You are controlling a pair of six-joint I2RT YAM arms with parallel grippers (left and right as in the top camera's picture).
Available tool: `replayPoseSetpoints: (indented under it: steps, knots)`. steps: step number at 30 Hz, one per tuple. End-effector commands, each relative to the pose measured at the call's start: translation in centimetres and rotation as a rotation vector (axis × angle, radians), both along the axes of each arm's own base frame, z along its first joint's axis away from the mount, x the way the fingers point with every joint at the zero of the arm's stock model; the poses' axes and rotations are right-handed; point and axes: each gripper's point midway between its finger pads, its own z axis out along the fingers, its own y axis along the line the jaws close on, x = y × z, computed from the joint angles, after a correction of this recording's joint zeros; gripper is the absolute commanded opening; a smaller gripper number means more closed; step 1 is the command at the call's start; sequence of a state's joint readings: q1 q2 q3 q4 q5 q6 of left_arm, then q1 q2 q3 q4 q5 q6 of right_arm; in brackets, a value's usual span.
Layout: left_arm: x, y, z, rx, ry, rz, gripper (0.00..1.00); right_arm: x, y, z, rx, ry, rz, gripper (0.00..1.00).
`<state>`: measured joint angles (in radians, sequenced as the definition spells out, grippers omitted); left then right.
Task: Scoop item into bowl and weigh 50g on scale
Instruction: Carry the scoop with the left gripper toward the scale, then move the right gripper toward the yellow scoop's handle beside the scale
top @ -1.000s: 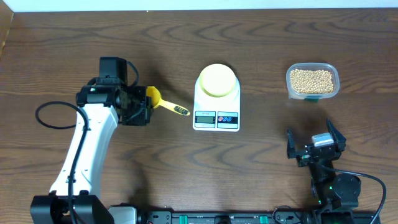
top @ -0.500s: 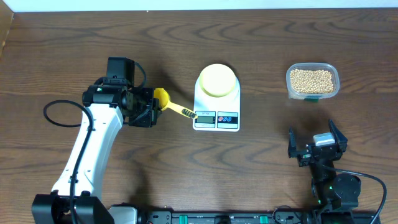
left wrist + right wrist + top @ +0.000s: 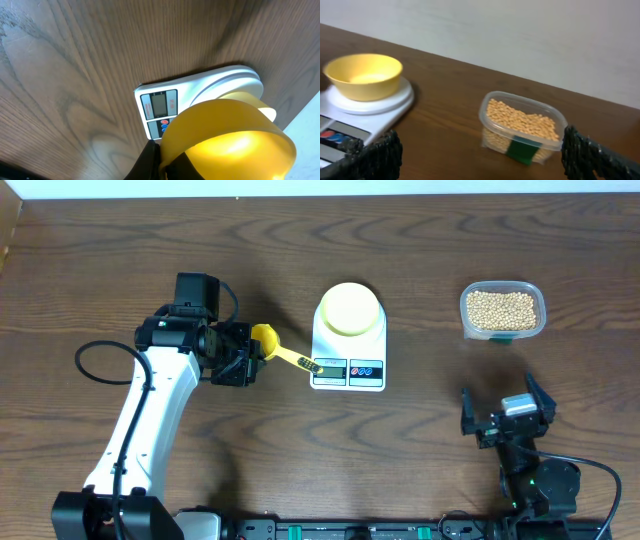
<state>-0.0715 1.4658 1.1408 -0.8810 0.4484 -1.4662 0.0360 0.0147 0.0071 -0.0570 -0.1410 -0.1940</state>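
The pale yellow bowl stands on the white scale at mid-table, and looks empty in the right wrist view. The tan beans fill a clear tub at the right. My left gripper is shut on a bright yellow scoop. The scoop's handle tip reaches over the scale's front-left corner. My right gripper rests open in front of the tub, nothing between its fingers.
A black cable on the left arm loops in the air to its left. The wooden table's far edge meets a white wall. Bare wood lies between the scale and the tub.
The left arm has carried the scoop to the right, so its handle tip now overlaps the scale's front-left corner. The right arm has stayed put.
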Motion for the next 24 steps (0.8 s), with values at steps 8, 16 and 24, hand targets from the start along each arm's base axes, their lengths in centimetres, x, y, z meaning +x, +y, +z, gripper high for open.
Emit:
replayPoseSetpoints:
  steps: [8, 16, 24]
  knots:
    - [-0.8, -2.2, 0.5, -0.030, 0.015, -0.017, 0.08, -0.3, 1.5, 1.6, 0.638, 0.076, 0.063, 0.99]
    - [-1.0, -2.9, 0.6, -0.033, 0.018, -0.027, 0.08, -0.9, 2.7, 5.0, 0.801, 0.009, 0.181, 0.99]
    - [-1.0, -2.9, 0.6, -0.037, 0.027, -0.009, 0.07, -1.1, 3.0, 5.4, 0.929, 0.047, 0.211, 0.99]
